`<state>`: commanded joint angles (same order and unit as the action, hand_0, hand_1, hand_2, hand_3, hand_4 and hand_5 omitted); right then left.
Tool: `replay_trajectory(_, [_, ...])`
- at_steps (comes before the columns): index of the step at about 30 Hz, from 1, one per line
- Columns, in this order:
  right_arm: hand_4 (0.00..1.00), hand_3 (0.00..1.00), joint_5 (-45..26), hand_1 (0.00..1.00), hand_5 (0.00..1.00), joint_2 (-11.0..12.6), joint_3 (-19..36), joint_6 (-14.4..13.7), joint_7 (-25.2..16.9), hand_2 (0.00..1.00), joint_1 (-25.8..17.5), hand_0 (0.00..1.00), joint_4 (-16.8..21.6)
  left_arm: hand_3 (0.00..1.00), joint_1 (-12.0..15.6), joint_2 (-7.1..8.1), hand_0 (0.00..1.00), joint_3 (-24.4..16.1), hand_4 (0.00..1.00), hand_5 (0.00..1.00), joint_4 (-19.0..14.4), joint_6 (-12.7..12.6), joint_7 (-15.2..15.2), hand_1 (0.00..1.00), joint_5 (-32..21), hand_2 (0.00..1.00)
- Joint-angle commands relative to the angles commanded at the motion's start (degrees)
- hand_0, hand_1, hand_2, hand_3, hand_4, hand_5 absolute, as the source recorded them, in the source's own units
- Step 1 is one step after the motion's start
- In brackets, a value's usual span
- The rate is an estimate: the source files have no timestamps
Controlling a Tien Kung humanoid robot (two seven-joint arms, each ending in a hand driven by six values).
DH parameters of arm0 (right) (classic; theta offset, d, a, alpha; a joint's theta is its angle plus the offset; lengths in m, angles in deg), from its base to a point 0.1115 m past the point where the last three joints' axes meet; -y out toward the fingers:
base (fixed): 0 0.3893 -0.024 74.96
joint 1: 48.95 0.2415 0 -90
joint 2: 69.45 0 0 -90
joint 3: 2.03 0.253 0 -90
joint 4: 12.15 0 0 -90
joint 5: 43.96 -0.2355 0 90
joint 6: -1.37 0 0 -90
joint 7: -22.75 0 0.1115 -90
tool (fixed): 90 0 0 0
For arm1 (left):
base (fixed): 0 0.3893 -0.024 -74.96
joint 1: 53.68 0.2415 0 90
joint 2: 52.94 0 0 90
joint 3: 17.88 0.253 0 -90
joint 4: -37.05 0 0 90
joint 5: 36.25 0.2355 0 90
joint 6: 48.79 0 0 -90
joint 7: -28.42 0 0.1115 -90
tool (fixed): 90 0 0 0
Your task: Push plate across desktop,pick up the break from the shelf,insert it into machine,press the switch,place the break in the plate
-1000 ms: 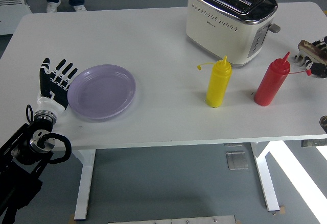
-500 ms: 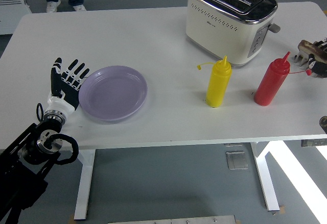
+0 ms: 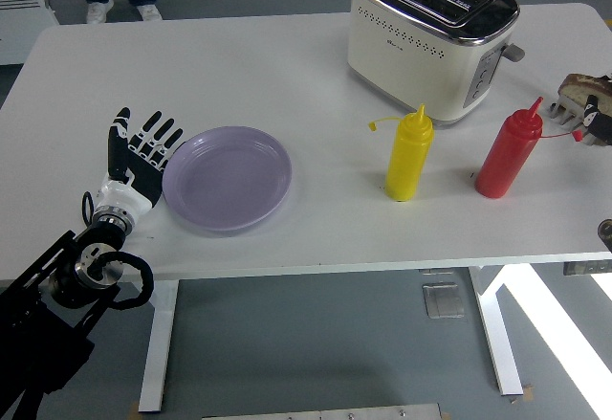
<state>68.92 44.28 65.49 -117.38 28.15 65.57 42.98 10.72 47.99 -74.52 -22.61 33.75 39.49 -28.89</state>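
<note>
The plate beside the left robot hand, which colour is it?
Pale lilac, plain; the plate shows best in the head view.

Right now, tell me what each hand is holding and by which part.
The left hand holds nothing; its fingers are spread, beside the plate rim. The right hand is partly cut off, but holds a slice of bread between its fingers.

White table, rounded far corners, white legs below near edge. Lying directly on top: lilac plate at near left; cream toaster with chrome top at far right, two slots facing up; yellow squeeze bottle upright just in front of toaster; red squeeze bottle upright to its right, near table's right edge. Bottles apart, not touching. Centre and far left bare.
</note>
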Motion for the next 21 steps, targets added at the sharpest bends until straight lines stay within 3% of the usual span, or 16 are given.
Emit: replay_trajectory(21, [0.269, 0.431, -2.7, 0.580, 0.002, 0.4, 0.4, -2.5, -0.1, 0.537, 0.6, 0.632, 3.2, 0.680, -0.1, 0.18, 0.780, 1.5, 0.685, 0.828, -1.1, 0.6, -2.4, 0.730, 0.2, 0.678])
